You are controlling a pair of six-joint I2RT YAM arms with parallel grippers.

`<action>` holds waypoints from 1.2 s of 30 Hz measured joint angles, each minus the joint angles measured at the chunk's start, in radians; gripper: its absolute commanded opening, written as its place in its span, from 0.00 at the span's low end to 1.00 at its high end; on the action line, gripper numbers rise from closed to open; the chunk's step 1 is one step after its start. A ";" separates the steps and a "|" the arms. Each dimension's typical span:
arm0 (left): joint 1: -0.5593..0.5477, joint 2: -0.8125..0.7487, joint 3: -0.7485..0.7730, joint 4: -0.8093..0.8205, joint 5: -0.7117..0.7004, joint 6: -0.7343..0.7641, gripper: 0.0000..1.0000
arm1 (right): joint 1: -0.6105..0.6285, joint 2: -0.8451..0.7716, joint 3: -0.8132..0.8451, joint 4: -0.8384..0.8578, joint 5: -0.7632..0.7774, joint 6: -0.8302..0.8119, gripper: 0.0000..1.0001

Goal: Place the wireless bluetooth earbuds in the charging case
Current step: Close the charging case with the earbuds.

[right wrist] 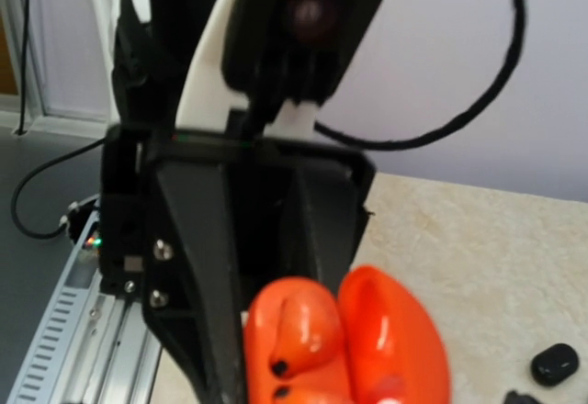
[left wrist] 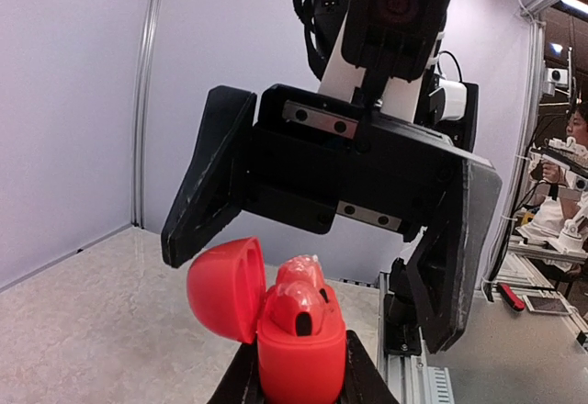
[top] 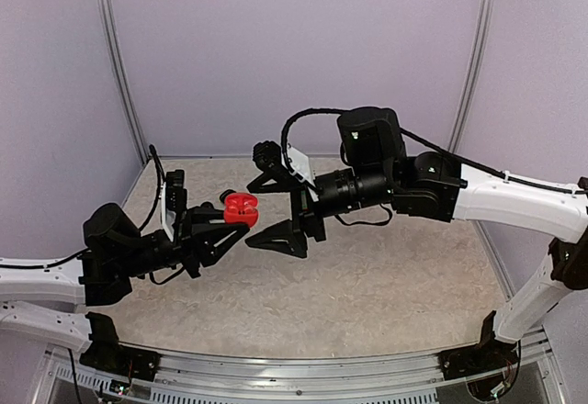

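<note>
A red charging case (left wrist: 301,358) is held upright off the table, with my left gripper (left wrist: 299,387) shut on its lower body. Its lid (left wrist: 225,289) is swung open to the back. Two red wireless bluetooth earbuds (left wrist: 299,298) sit in the case, their glossy tops sticking out. From above, the case (top: 241,209) hangs over the table between the two arms. My right gripper (top: 266,211) is just to its right, open wide, with its fingers (left wrist: 207,184) on either side of and above the case and nothing between them. The right wrist view shows the case (right wrist: 312,367) and lid (right wrist: 395,340) close up.
One small black piece lies on the beige table at the lower right of the right wrist view. A metal rail (left wrist: 413,367) runs along the table's near edge. Pale walls close in the back and sides.
</note>
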 measured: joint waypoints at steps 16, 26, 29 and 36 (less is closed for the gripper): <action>-0.018 0.022 0.024 -0.002 -0.039 -0.058 0.00 | -0.014 0.027 0.026 -0.032 -0.078 -0.055 0.75; -0.007 0.022 0.024 -0.019 -0.079 -0.157 0.00 | -0.007 0.026 0.026 -0.021 -0.012 -0.135 0.68; 0.000 0.022 0.024 -0.018 -0.077 -0.191 0.00 | 0.012 0.026 0.026 -0.021 0.055 -0.171 0.66; 0.025 0.022 0.022 -0.014 -0.052 -0.291 0.00 | 0.079 0.022 0.009 -0.003 0.271 -0.270 0.63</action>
